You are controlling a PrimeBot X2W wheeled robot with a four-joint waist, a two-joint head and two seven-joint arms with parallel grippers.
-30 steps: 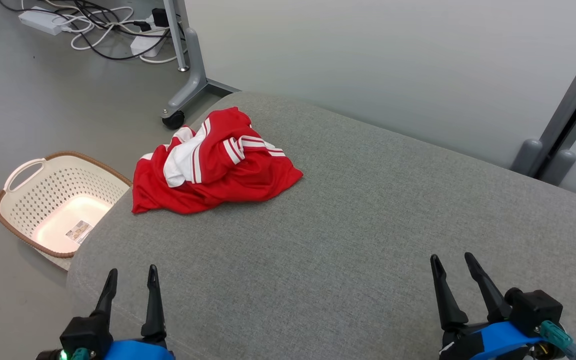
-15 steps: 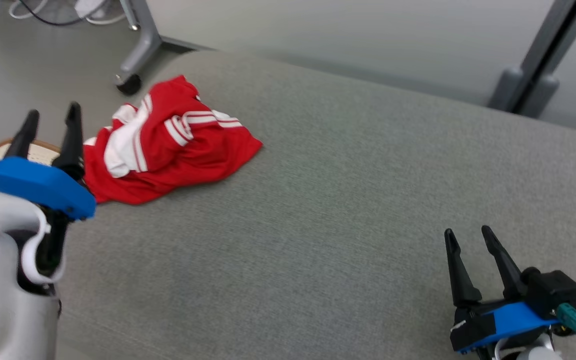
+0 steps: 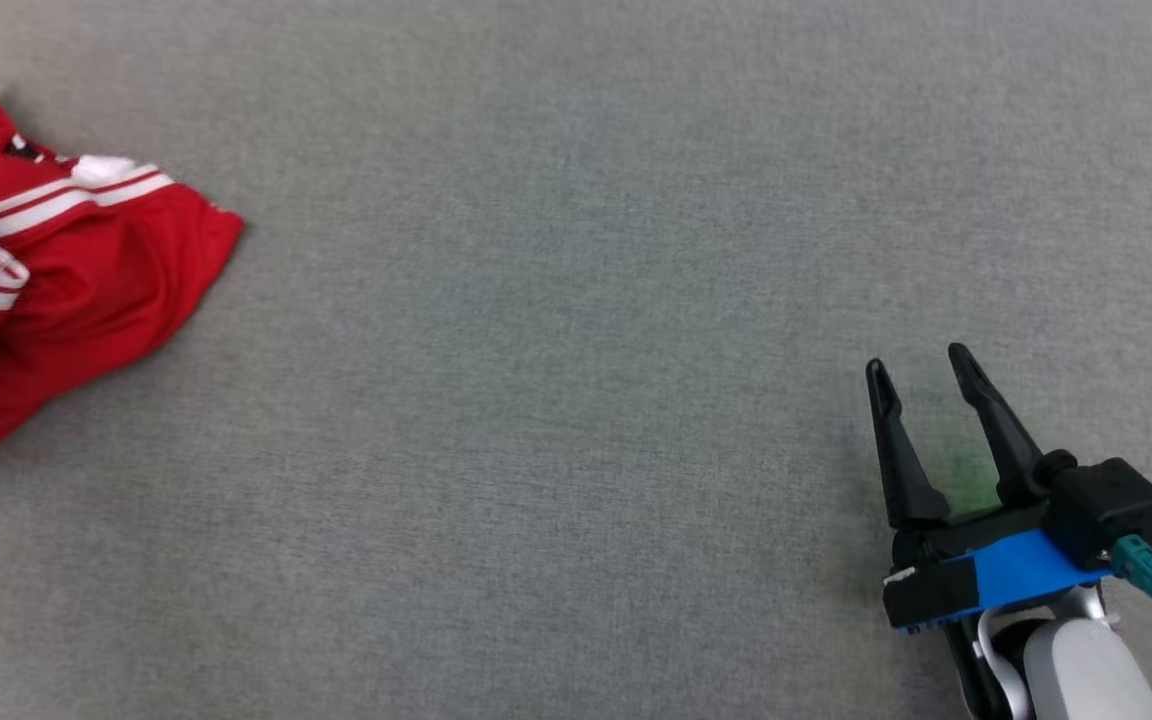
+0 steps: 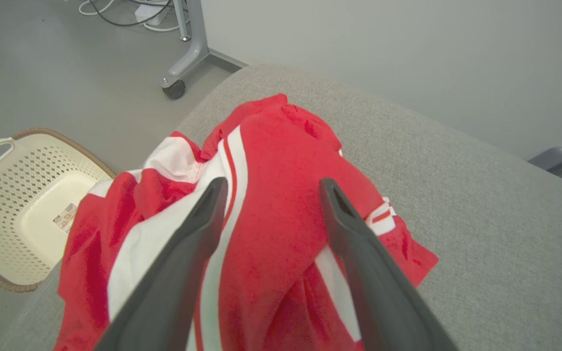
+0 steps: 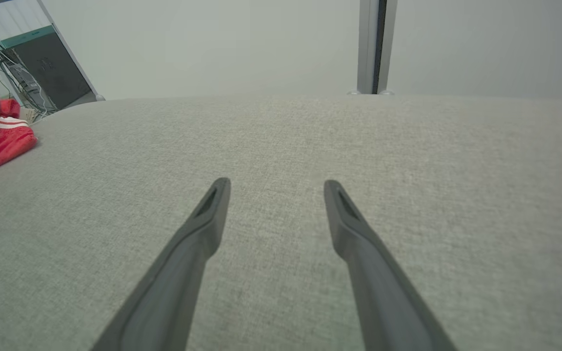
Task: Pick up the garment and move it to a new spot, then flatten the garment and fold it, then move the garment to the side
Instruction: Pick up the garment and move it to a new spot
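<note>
The garment (image 4: 271, 146) is red with white stripes. It lies in a crumpled heap near the corner of the grey cushion (image 3: 576, 300). A basket (image 4: 17, 195) sits on the floor (image 4: 66, 58) just past that corner.

My left claw (image 4: 272, 181) is wide open and holds nothing. Its two fingers point down at the top of the heap, one on each side of a big red bump. I cannot tell if the tips touch the cloth yet.

My right claw (image 3: 916, 357) is open too, and empty. It hangs low over bare cushion, well apart from the garment.

I think I am on the very first step: picking the garment up. Nothing is flat or folded yet.

Next, my left claw should go down into the heap and close on a good bunch of cloth. A thin pinch could slip out. Then I can lift it and carry it to the bare middle of the cushion.
</note>
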